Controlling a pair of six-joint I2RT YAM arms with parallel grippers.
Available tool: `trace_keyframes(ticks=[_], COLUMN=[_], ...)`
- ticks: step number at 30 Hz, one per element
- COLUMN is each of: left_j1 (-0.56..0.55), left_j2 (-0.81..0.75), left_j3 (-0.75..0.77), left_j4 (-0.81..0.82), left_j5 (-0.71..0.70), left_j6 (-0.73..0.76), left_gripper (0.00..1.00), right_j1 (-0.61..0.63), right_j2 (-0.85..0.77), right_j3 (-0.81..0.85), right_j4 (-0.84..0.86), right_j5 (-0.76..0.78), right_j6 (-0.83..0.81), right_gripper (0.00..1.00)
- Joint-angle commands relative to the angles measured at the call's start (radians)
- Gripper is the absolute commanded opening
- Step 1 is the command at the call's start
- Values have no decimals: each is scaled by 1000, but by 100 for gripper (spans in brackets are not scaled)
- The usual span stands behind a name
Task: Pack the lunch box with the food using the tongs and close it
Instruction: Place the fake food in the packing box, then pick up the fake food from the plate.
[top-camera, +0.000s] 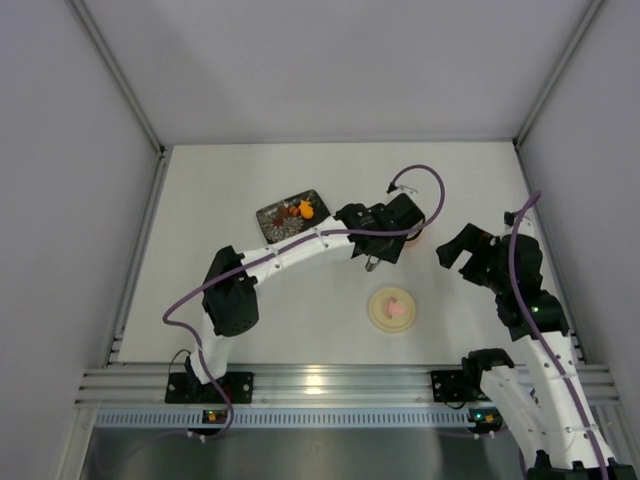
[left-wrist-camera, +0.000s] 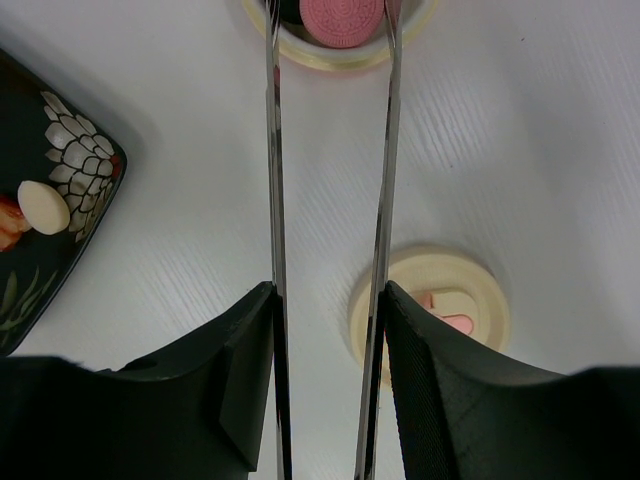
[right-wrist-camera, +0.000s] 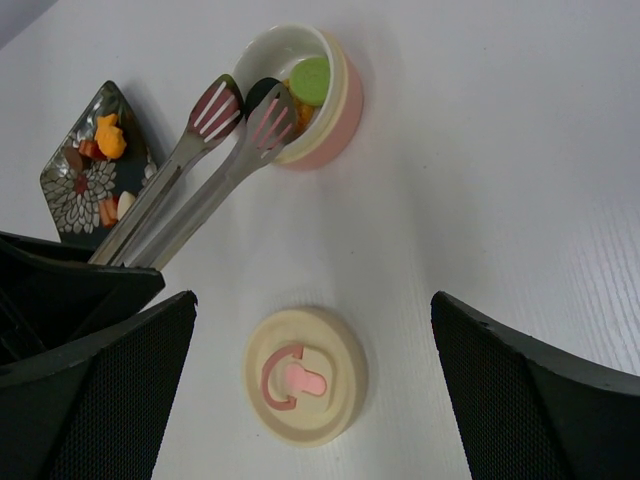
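Left gripper (left-wrist-camera: 329, 300): fingers clamped on both arms of the tongs (left-wrist-camera: 275, 180), squeezing the V partway shut. The grip sits at the handle end, so the slotted tips reach well ahead of the fingers.

Tips are over the mouth of the lunch box (right-wrist-camera: 335, 110), straight ahead of the left gripper. A pink piece (left-wrist-camera: 343, 18) lies between the tong arms there. I cannot tell whether it is pinched or already resting in the bowl. A green piece (right-wrist-camera: 310, 78) and something orange are already inside.

The plate (left-wrist-camera: 30, 290) is off to the left of the left fingers, within a short swing of the tongs. It holds a cream piece (left-wrist-camera: 43, 205) and other food.

Right gripper (right-wrist-camera: 312, 300): jaws spread wide and empty, hovering off to the right of the lid (right-wrist-camera: 305, 375), which lies knob up. Judgement: it is staged for closing once the plate is emptied.
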Motion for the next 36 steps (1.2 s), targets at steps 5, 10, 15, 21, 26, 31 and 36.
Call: trace_keyframes(ticks=[5, 10, 15, 21, 26, 31, 36], left_j1=[5, 5, 3, 5, 6, 54, 178], left_j2=[1, -7, -53, -106, -155, -273, -451], left_j3=[48, 63, 56, 63, 33, -79, -356], left_j4=[29, 35, 75, 64, 28, -39, 49], left_j5=[-26, -24, -17, -36, -127, -222, -164], left_j6=[30, 44, 77, 90, 62, -34, -87], left_gripper=[50, 50, 50, 51, 51, 52, 52], right_j1=[-16, -16, -16, -16, -16, -16, -16], right_j2=[5, 8, 11, 13, 10, 2, 4], right_j3=[11, 13, 22, 17, 7, 0, -12], right_j4=[28, 29, 31, 32, 37, 37, 49], right_j5=[-6, -7, -7, -12, -18, -20, -32], right_j6=[-7, -9, -7, -4, -1, -3, 2], right_gripper=[100, 99, 99, 99, 100, 100, 99])
